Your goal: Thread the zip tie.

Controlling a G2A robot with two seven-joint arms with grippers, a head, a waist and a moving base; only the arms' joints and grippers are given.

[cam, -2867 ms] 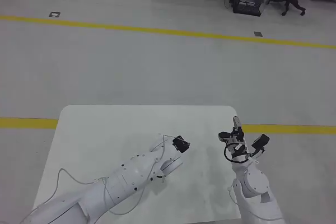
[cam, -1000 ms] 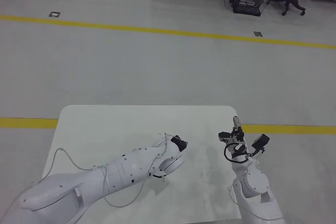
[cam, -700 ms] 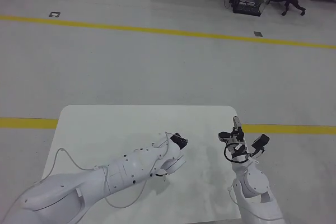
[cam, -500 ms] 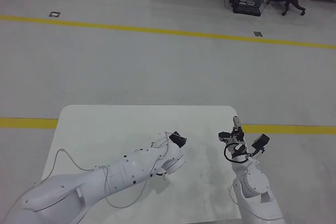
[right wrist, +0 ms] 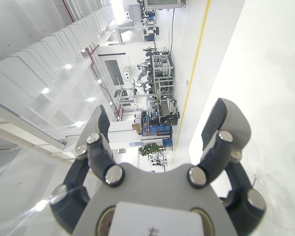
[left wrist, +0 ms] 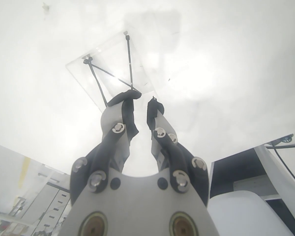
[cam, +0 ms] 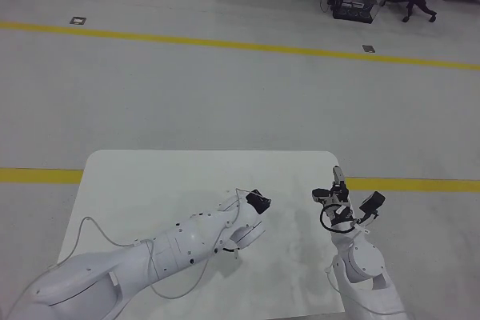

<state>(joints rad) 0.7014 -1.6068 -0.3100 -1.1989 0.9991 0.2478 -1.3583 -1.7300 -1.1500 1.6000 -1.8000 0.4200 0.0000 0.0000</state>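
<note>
- The left gripper (left wrist: pixel 143 96) hangs low over the white table (cam: pixel 144 192), near its middle, pointing down at the surface.
- Its jaws stand only a narrow gap apart, and nothing is pinched between the black pads (left wrist: pixel 127 109).
- Thin black zip ties (left wrist: pixel 129 57) lie on a clear rectangular sheet (left wrist: pixel 108 55) that rests flat on the table just ahead of the left fingertips.
- The strands cross one another. Two small heads show near the sheet's far corners, and I cannot tell exactly how many ties there are.
- The end of one strand reaches the tip of one left finger, and another strand runs behind that same finger. Whether they touch the pad is unclear.
- The right gripper (right wrist: pixel 159 121) is at the table's right edge, well apart from the sheet, and points out towards the room beyond.
- Its jaws are spread wide and hold nothing.
</note>
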